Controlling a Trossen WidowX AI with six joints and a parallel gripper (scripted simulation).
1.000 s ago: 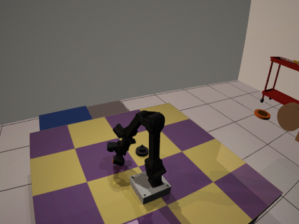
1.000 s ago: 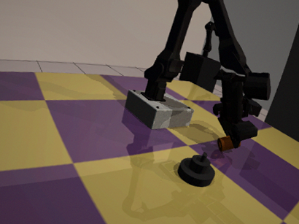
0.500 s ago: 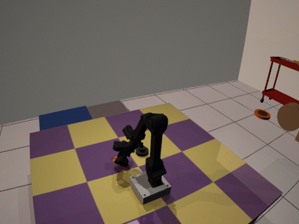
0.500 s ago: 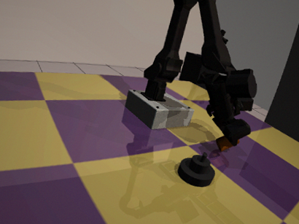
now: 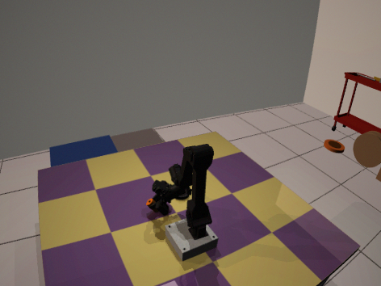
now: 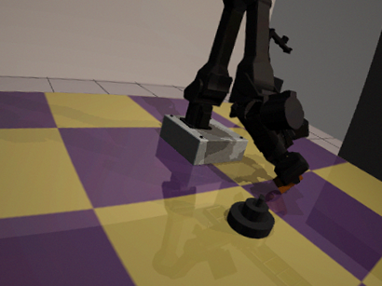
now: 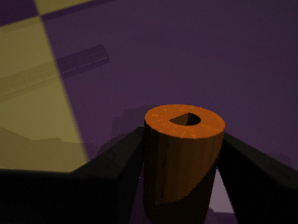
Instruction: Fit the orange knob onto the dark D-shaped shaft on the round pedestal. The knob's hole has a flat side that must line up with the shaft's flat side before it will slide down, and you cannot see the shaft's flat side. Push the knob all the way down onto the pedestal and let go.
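My gripper (image 7: 179, 135) is shut on the orange knob (image 7: 183, 155), a cylinder with a D-shaped hole in its end face. In the exterior view the knob (image 6: 287, 187) shows as a small orange tip under the tilted wrist, just above the floor. The round dark pedestal (image 6: 251, 218) with its short dark shaft (image 6: 259, 202) stands on the floor to the lower left of the knob, apart from it. In the top view the knob (image 5: 149, 201) sits at the left end of the folded arm; the pedestal is hidden there. The wrist view shows no pedestal.
The arm's grey base block (image 6: 202, 141) stands behind the pedestal on the purple and yellow checkered mat. A red cart (image 5: 358, 101), an orange ring (image 5: 334, 145) and a brown round object (image 5: 368, 149) are far off at the right.
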